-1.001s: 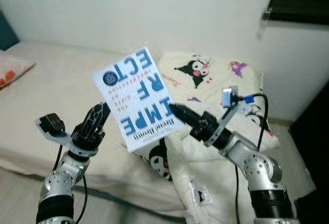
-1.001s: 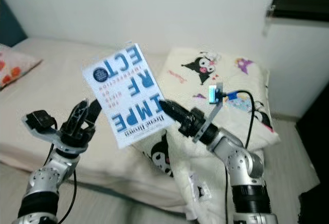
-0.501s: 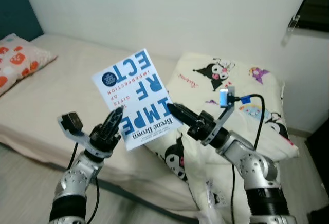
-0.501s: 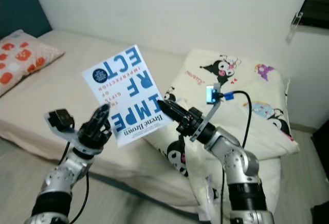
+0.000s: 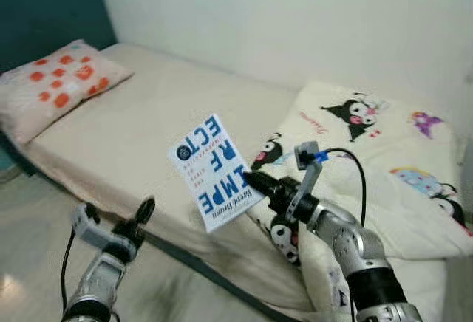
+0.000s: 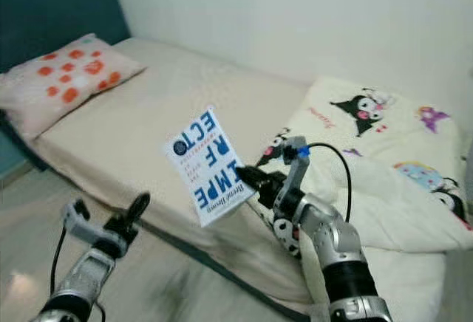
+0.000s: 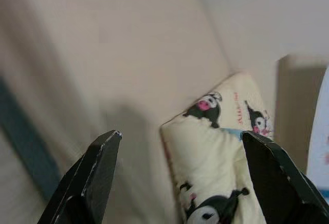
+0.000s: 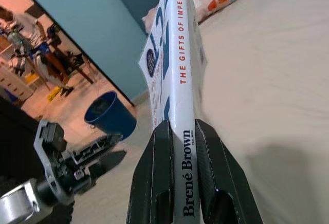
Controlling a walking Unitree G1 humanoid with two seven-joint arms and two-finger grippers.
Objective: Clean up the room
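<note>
— Right wrist view: is my right gripper (image 8: pixel 177 131) clamped?
— Yes, I've pinched the book (image 5: pixel 215 170), held above the bed (image 5: pixel 140 130) edge. My left gripper (image 7: pixel 180 147) hangs low, fingers spread.

A bed (image 5: pixel 148 126) runs across the room with a plain beige sheet, and at its head a pale pillow (image 5: pixel 55 86) with orange-red spots lies against the dark teal headboard (image 5: pixel 52 12). Toward the foot, a cream comforter (image 5: pixel 392 167) printed with black cartoon characters sits bunched on the mattress, draping over the edge. Behind it all, a bare white wall (image 5: pixel 295 19). In the right wrist view, a blue bucket (image 8: pixel 110 115) stands on the floor by a teal wall (image 8: pixel 87 34), with blurred clutter beyond.
</note>
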